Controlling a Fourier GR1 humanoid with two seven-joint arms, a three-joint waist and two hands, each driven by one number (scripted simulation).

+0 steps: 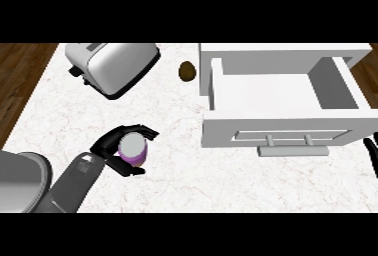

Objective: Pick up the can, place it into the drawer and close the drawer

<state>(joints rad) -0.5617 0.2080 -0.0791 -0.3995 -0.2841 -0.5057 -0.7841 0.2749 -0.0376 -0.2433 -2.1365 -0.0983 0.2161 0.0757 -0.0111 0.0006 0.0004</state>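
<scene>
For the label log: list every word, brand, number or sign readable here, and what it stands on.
None can be read.
The can in the left hand shows a grey top and purple side, no print visible.
The toaster and the drawer bear no marks.

You see 1 smooth, tapered grey forearm (74,182), plain but for a small, lighter patch near the wrist, with a larger rounded grey casing (22,180) beside it at the lower left. It ends in your black left hand (109,147), with slim fingers and a thumb. Of your black right hand (371,152), only a thin sliver shows at the right edge.
</scene>
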